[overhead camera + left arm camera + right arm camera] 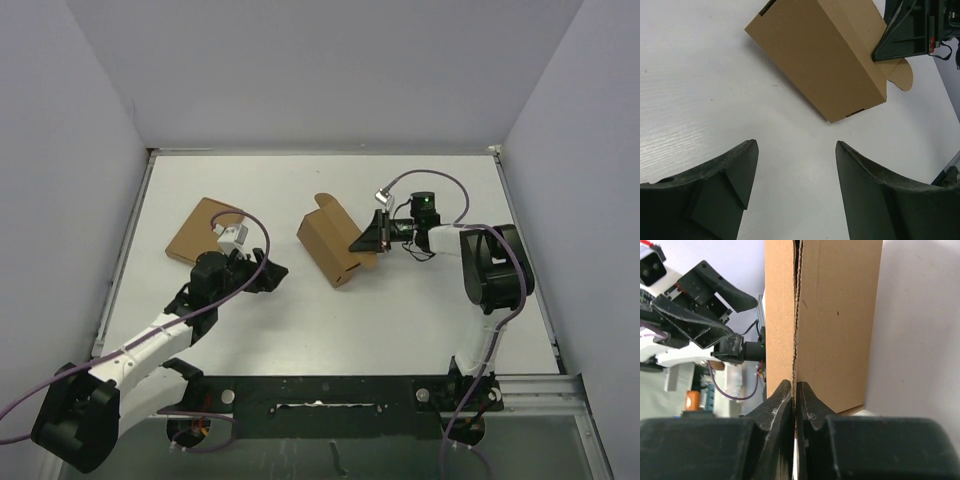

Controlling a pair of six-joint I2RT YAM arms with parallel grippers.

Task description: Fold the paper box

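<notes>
Box (333, 243) lies at the middle of the table (300, 330). Its flap edge is pinched by the closed right gripper (794, 390). The left gripper (796, 170) is held open and empty. The cardboard is judged light and easily creased; gripping at panel edges is advised.

The right jaws pinch a thin edge of the plain brown cardboard box (835, 325), its seam rising straight ahead of them, a black robot arm (695, 320) to their left.

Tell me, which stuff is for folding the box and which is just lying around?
For the job: paper box; right gripper, pinching the box's edge; left gripper, open and not touching the box.
Just lying about: flat cardboard piece, partly hidden under the left arm.
</notes>
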